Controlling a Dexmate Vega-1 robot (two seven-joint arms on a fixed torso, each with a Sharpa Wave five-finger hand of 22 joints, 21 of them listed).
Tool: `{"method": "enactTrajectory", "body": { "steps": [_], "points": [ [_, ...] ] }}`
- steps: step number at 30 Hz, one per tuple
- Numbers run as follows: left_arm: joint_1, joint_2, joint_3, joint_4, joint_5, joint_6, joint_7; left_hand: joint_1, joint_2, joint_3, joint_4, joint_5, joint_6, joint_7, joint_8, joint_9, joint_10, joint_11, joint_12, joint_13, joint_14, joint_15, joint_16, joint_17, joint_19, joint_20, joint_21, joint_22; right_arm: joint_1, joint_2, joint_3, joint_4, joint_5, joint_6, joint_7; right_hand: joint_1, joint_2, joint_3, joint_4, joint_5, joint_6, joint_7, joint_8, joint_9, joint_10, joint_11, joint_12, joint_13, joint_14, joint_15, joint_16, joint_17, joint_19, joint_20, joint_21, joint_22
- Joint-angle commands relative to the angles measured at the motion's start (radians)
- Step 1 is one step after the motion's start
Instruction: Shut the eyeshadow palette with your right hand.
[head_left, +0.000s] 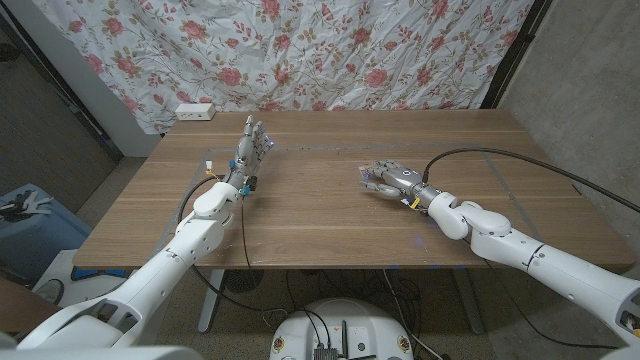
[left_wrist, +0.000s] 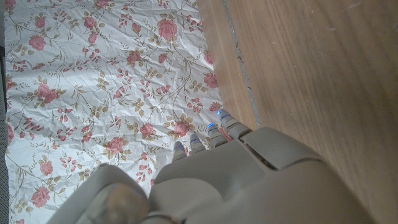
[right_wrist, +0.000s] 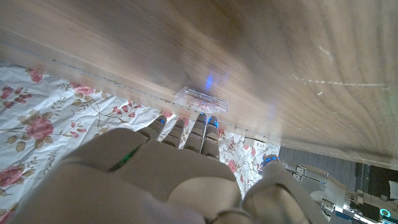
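Head view: the right hand lies on the table right of the middle, its fingers reaching toward picture left, and the eyeshadow palette shows as a small clear thing at its fingertips, partly covered by them. Whether the lid is already down cannot be told from here. The left hand stands well apart a little left of the middle, fingers up and spread, holding nothing, so the right hand is by far the nearer.

Left wrist view: the left hand points its fingers along the bare wood toward a flowered cloth behind the table.

Right wrist view: the eyeshadow palette is a flat clear case lying straight ahead of the right hand, long axis across the fingers, just beyond or touching the fingertips. The fingers are stretched out side by side and grip nothing. In my judgement, the coming move is a short press forward and down onto the case.
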Motion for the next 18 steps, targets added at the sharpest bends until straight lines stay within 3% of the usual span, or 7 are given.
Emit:
{"method": "enactTrajectory", "body": {
  "steps": [1, 18],
  "points": [
    [0.0, 0.0, 0.0, 0.0, 0.0, -0.001, 0.0, -0.003, -0.004, 0.005, -0.001, 0.0, -0.002, -0.005, 0.006, 0.003, 0.001, -0.007, 0.005, 0.003, -0.01, -0.07, 0.007, 0.003, 0.008, -0.009, 0.007, 0.004, 0.004, 0.003, -0.006, 0.002, 0.001, -0.003, 0.011, 0.0, 0.058, -0.002, 0.015, 0.005, 0.019, -0.002, 0.007, 0.003, 0.013, 0.004, 0.006, 0.0, 0.007, 0.004, 0.007, 0.004, 0.008, -0.003, 0.004, 0.001],
    [-0.001, 0.0, 0.0, 0.001, 0.0, -0.001, 0.0, -0.003, -0.004, 0.005, -0.001, 0.0, -0.003, -0.006, 0.006, 0.003, 0.001, -0.007, 0.005, 0.003, -0.009, -0.071, 0.008, 0.003, 0.008, -0.009, 0.006, 0.004, 0.004, 0.001, -0.006, 0.005, 0.01, 0.001, 0.011, 0.001, 0.057, -0.013, 0.043, 0.008, 0.045, -0.003, 0.01, 0.003, 0.02, 0.007, 0.006, 0.001, 0.011, 0.004, 0.01, 0.005, 0.011, -0.001, 0.005, 0.001]
  ]
}}
